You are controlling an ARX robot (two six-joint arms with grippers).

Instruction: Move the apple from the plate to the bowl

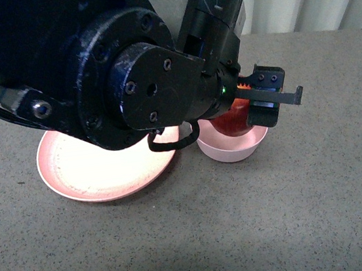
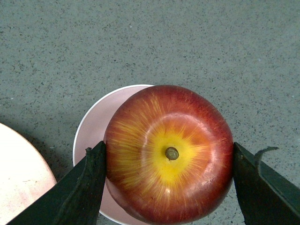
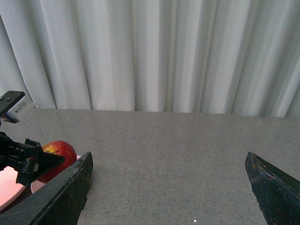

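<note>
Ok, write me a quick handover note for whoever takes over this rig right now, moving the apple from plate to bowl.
Left tool: shut on the apple, one finger on each side.
Right tool: open, holding nothing, over the bare table.
Apple: off the plate, in the mouth of the bowl; whether it rests on the bottom cannot be seen.
Done: pick-up and carry to the bowl.
Left: open the left tool, then lift clear.
</note>
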